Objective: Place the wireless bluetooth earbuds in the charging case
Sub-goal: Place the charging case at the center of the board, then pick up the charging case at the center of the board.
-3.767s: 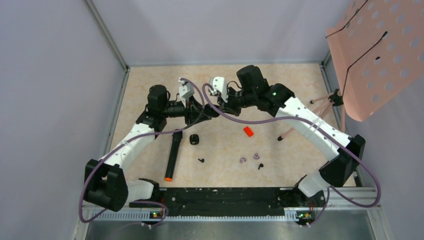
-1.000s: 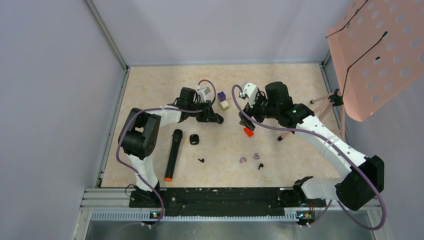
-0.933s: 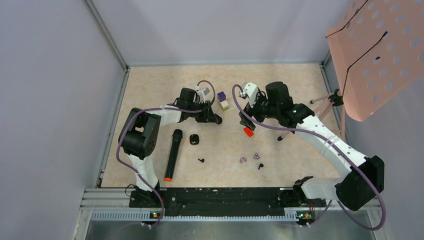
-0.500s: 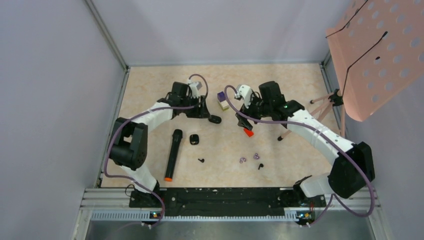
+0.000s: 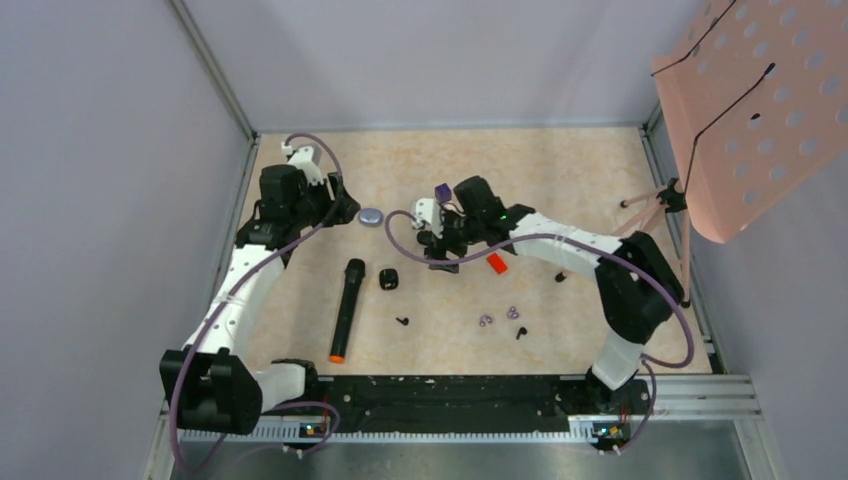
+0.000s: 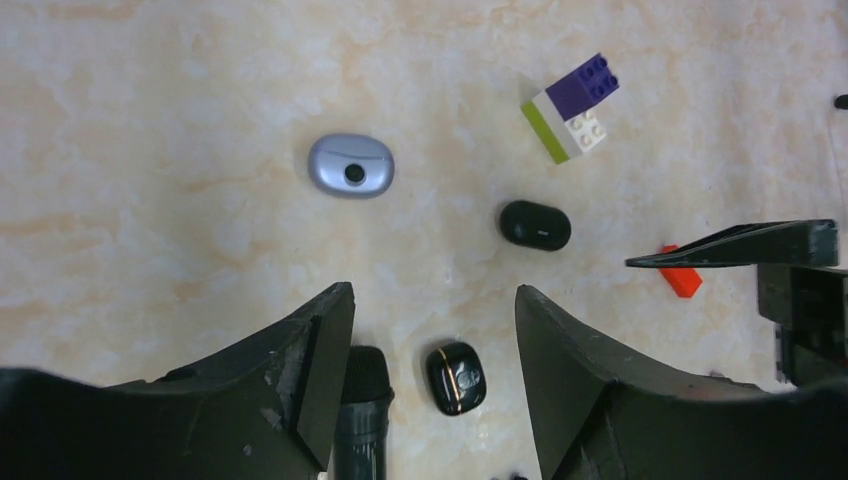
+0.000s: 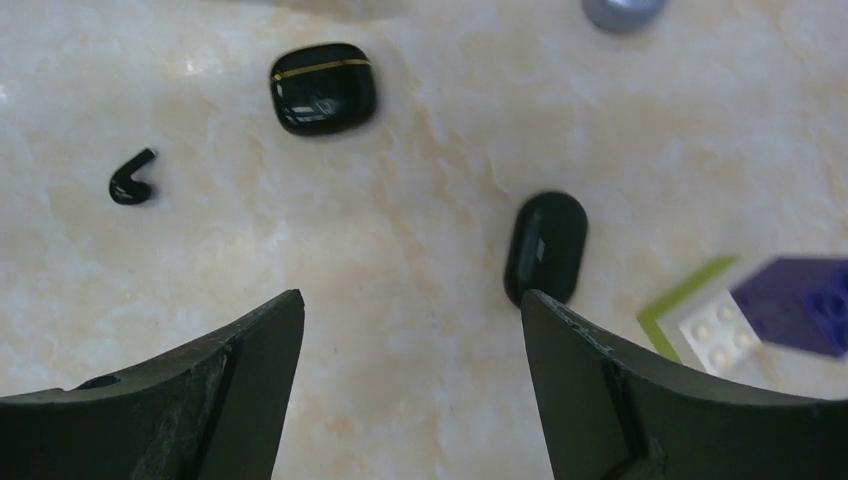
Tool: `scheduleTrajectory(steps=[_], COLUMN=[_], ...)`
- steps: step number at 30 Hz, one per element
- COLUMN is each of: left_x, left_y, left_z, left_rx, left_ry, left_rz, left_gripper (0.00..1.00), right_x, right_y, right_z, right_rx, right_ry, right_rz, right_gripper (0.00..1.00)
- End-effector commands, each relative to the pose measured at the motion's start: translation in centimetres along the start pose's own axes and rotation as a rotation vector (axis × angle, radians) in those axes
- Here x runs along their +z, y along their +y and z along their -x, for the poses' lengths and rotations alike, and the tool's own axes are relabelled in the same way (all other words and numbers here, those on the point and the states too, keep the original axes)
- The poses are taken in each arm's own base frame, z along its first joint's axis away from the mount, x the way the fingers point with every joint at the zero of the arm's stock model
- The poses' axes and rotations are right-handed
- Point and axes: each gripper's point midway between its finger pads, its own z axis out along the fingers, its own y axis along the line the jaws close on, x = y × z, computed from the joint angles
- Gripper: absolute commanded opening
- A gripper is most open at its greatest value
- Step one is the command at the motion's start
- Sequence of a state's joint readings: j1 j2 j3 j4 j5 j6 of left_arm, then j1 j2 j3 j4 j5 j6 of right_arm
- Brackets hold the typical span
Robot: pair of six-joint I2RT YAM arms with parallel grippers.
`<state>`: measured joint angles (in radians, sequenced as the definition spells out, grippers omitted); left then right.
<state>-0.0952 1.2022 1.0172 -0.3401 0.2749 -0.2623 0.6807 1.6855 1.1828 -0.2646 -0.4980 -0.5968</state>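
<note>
Top view: left gripper [image 5: 343,207] is hovering at the far left of the table [image 5: 560,170], just beside a silver-blue oval case [image 5: 371,215]. Right gripper [image 5: 441,252] is hanging mid-table. Two black earbuds [image 5: 402,321] [image 5: 520,332] are lying loose nearer the bases, well apart. The closed black charging case [image 5: 389,278] is sitting beside a microphone [image 5: 345,305]. A red block [image 5: 496,262] and purple rings [image 5: 486,320] are lying to the right.

Left wrist: fingers are standing apart and gripping nothing. The black charging case [image 6: 456,376] is showing between them, with a black oval case [image 6: 535,224] and a brick stack [image 6: 570,120] beyond.

Right wrist: fingers are standing wide apart and holding nothing. One earbud [image 7: 131,181] is lying left of the black charging case [image 7: 323,87], not touching it.
</note>
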Motion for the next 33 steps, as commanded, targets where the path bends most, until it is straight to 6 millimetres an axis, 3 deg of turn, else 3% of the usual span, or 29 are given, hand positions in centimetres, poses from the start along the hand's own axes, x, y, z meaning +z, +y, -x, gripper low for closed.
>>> scheduleTrajectory(steps=[1, 7, 11, 14, 22, 29, 33], left_x=[-1.2, -2.4, -2.5, -2.9, -3.6, -3.4, -3.4], left_y=[1.8, 6.5, 7.3, 7.4, 7.8, 7.9, 7.9], left_z=[-1.0, -1.9, -3.2, -3.1, -1.6, -1.9, -2.0], left_rx=[-0.036, -0.251, -0.367, -0.381, -0.342, -0.352, -0.351], left_ry=[-0.008, 0.003, 0.006, -0.001, -0.028, -0.032, -0.037], left_rz=[0.033, 0.163, 0.159, 0.153, 0.162, 0.156, 0.154], left_gripper=[0.67, 0.68, 0.66, 0.65, 0.65, 0.64, 0.64], right_x=[3.8, 8.6, 11.5, 12.8, 13.4, 14.2, 15.2], right_y=[0.9, 0.7, -0.9, -1.4, 2.8, 6.0, 6.8], right_z=[4.5, 4.8, 3.9, 3.2, 0.7, 1.7, 2.4], right_rx=[-0.145, -0.16, -0.205, -0.281, -0.411, -0.397, -0.373], right_ry=[-0.098, -0.089, -0.046, -0.018, 0.005, -0.029, -0.046], right_rz=[0.046, 0.105, 0.107, 0.138, 0.346, 0.426, 0.433], right_gripper=[0.8, 0.8, 0.78, 0.77, 0.75, 0.73, 0.72])
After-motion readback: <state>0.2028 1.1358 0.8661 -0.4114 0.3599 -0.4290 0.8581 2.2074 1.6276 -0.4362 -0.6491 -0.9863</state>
